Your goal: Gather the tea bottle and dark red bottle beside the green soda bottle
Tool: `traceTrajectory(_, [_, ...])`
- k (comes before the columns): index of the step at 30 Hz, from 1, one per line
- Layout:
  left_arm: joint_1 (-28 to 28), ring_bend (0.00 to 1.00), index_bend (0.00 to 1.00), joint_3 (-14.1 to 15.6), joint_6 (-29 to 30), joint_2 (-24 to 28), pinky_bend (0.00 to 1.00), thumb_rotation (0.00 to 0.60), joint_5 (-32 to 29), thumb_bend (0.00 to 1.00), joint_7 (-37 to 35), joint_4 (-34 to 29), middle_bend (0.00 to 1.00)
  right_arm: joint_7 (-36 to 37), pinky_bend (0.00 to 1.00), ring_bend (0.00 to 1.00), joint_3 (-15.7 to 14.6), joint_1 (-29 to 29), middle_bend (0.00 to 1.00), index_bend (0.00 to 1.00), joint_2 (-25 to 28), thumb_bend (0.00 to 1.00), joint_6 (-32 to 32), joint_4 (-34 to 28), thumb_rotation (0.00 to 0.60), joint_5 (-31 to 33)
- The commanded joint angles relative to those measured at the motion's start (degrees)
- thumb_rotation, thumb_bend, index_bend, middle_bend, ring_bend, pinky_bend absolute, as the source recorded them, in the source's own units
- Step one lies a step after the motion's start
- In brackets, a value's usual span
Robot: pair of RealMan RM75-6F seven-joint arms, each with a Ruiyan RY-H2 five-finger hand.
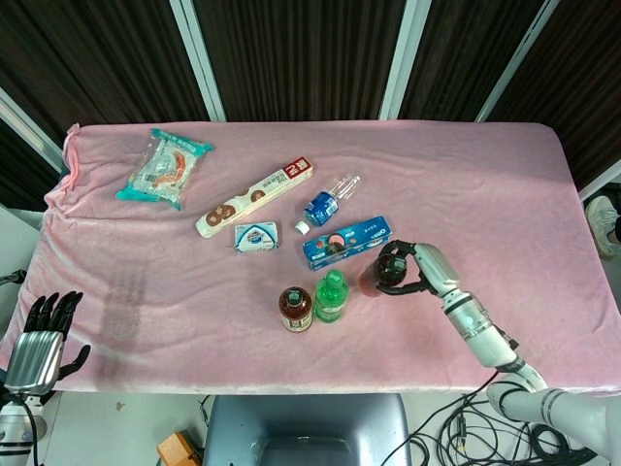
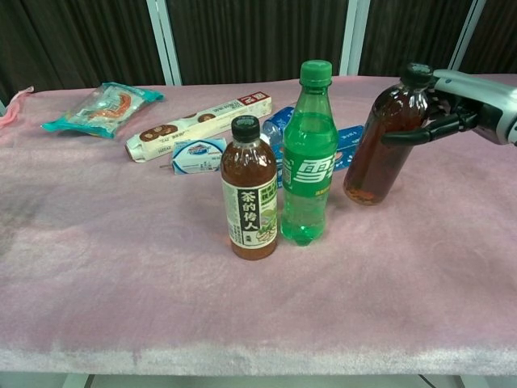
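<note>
The green soda bottle (image 1: 331,296) (image 2: 308,153) stands near the table's front middle. The tea bottle (image 1: 296,308) (image 2: 249,200), with a black cap and a green label, stands right beside it on its left. The dark red bottle (image 1: 385,271) (image 2: 380,147) leans with its top toward the right, a short gap to the right of the green one. My right hand (image 1: 424,272) (image 2: 457,109) grips it around the neck and upper body. My left hand (image 1: 41,342) hangs off the table's front left corner, fingers apart, holding nothing.
Behind the bottles lie a blue cookie box (image 1: 344,242), a clear water bottle on its side (image 1: 328,201), a small white packet (image 1: 256,236) and a long biscuit box (image 1: 257,197). A teal snack bag (image 1: 163,167) lies at the back left on the pink cloth (image 1: 146,291).
</note>
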Motion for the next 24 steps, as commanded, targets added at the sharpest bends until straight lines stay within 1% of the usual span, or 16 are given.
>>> traceTrajectory(1, [0.0,0.00,0.00,-0.1,-0.2,0.0,0.00,0.600,0.1,0.31,0.0,0.0,0.08,-1.3,0.54,0.57,-0.9,0.1,0.60,0.95,1.0,0.29,-1.3,-3.3,0.600,0.4])
traceTrajectory(4, [0.1,0.00,0.00,-0.1,-0.3,0.1,0.00,0.600,0.2,0.31,0.0,0.0,0.08,-2.6,0.54,0.57,-1.1,0.5,0.60,0.95,1.0,0.29,-2.6,-4.5,0.600,1.0])
traceTrajectory(13, [0.1,0.00,0.00,-0.4,-1.0,0.4,0.00,0.600,0.1,0.31,-0.1,-0.3,0.08,-7.5,0.54,0.57,-0.7,1.3,0.60,0.95,-0.4,0.29,-4.9,-5.2,0.600,3.9])
traceTrajectory(16, [0.1,0.00,0.00,-0.4,-1.2,0.4,0.00,0.600,0.2,0.31,-0.1,-0.4,0.08,-8.1,0.54,0.57,-0.8,1.6,0.60,0.93,-0.7,0.29,-5.6,-5.0,0.600,4.3])
traceTrajectory(18, [0.1,0.00,0.00,-0.3,-1.5,0.5,0.00,0.600,0.2,0.31,-0.1,-0.5,0.08,-8.3,0.54,0.57,-1.0,1.8,0.60,0.87,-0.8,0.29,-6.1,-4.9,0.600,4.4])
traceTrajectory(20, [0.1,0.00,0.00,-0.3,-1.8,0.6,0.00,0.600,0.2,0.31,-0.1,-0.6,0.08,-8.3,0.54,0.55,-1.1,1.9,0.59,0.80,-0.9,0.29,-6.4,-4.7,0.600,4.6])
traceTrajectory(21, [0.1,0.00,0.00,-0.4,-1.8,0.7,0.00,0.600,0.2,0.31,0.0,-0.7,0.08,-8.4,0.54,0.53,-1.1,1.9,0.58,0.74,-0.9,0.29,-6.4,-4.6,0.600,4.6])
traceTrajectory(22, [0.1,0.00,0.00,-0.4,-1.9,0.7,0.00,0.600,0.2,0.31,0.0,-0.7,0.08,-8.2,0.54,0.51,-1.2,1.9,0.55,0.68,-0.9,0.29,-6.5,-4.6,0.600,4.6])
traceTrajectory(24, [0.2,0.00,0.00,-0.5,-1.9,0.7,0.00,0.600,0.0,0.31,0.1,-0.8,0.08,-7.2,0.48,0.44,-1.5,2.0,0.44,0.52,-0.6,0.29,-6.7,-4.9,0.600,4.1])
